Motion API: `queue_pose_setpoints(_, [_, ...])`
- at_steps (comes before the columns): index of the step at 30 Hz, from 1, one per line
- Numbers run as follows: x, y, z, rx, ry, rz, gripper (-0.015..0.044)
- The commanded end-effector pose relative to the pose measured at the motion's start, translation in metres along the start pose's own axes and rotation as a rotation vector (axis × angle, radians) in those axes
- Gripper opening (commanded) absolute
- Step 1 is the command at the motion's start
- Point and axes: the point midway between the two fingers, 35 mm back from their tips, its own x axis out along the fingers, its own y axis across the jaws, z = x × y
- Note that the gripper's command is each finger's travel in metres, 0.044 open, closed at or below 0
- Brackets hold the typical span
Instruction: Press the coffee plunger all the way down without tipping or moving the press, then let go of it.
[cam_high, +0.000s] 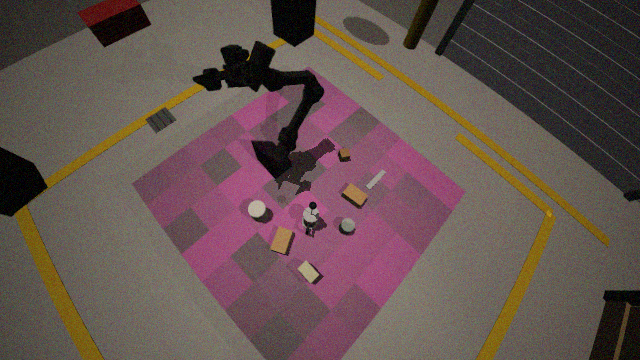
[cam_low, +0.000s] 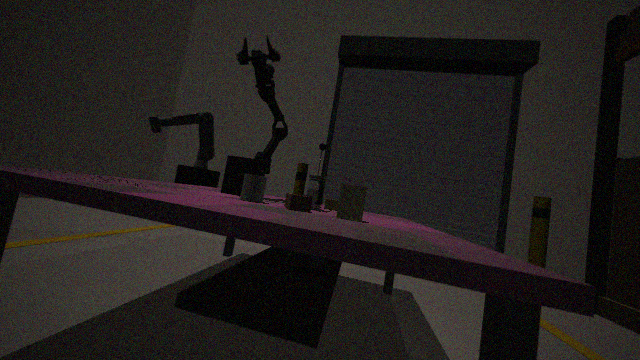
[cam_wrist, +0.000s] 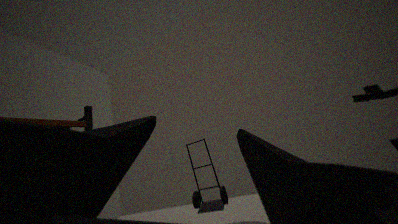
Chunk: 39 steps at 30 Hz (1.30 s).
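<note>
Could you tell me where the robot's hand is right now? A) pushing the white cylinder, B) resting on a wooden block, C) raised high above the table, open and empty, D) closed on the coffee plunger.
C: in the exterior view the hand points upward, fingers spread, far from the coffee press.

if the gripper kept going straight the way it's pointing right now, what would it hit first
Nothing close: the open gripper aims off the table. A hand truck on the floor stands just below that line; distance unclear.

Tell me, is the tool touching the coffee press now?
Apart. The exterior view shows the tool raised high, open and pointing upward, while the coffee press stands on the table far below.
</note>
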Motion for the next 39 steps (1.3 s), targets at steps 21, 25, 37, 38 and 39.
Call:
queue_pose_setpoints(21, [-0.161, 0.129, -0.340, -0.376, 1.197, 0.760, 0.0440])
queue_pose_setpoints(25, [-0.191, 0.139, -0.360, -0.375, 1.292, 0.861, 0.0440])
queue_pose_setpoints(37, [-0.223, 0.116, -0.405, -0.375, 1.291, 0.859, 0.0440])
queue_pose_setpoints(38, [-0.223, 0.117, -0.405, -0.375, 1.291, 0.859, 0.0440])
queue_pose_setpoints(39, [-0.223, 0.117, -0.405, -0.375, 1.291, 0.859, 0.0440])
